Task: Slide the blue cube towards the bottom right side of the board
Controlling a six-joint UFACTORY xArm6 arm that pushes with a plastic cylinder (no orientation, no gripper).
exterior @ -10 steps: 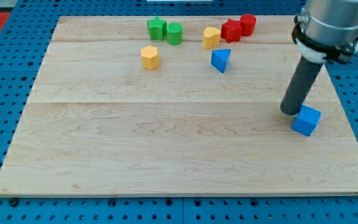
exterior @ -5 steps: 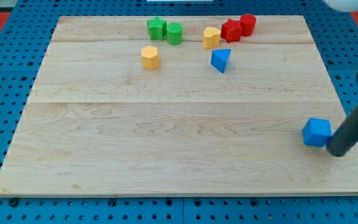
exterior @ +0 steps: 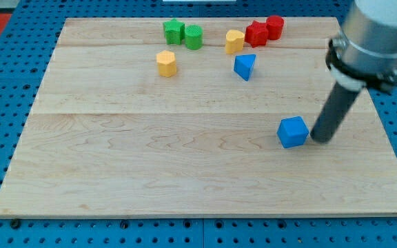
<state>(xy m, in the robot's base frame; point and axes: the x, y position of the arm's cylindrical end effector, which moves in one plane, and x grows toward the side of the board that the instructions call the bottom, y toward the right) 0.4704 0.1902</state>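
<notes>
The blue cube (exterior: pixel 293 131) lies on the wooden board (exterior: pixel 150 158), right of the middle and a little below mid-height. My tip (exterior: pixel 320 138) stands just to the cube's right, close to its right face or touching it. The dark rod rises from there up and to the right into the grey arm (exterior: pixel 374 34).
Near the view's top edge lie a green star block (exterior: pixel 174 31), a green cylinder (exterior: pixel 194 36), a yellow block (exterior: pixel 234 41), a red star block (exterior: pixel 256 33) and a red cylinder (exterior: pixel 274 27). Below them are a yellow hexagonal block (exterior: pixel 166 63) and a blue triangular block (exterior: pixel 245 67).
The blue cube first moved down and right, then slid left towards the board's middle. My tip went round to the cube's right side and followed it left.
</notes>
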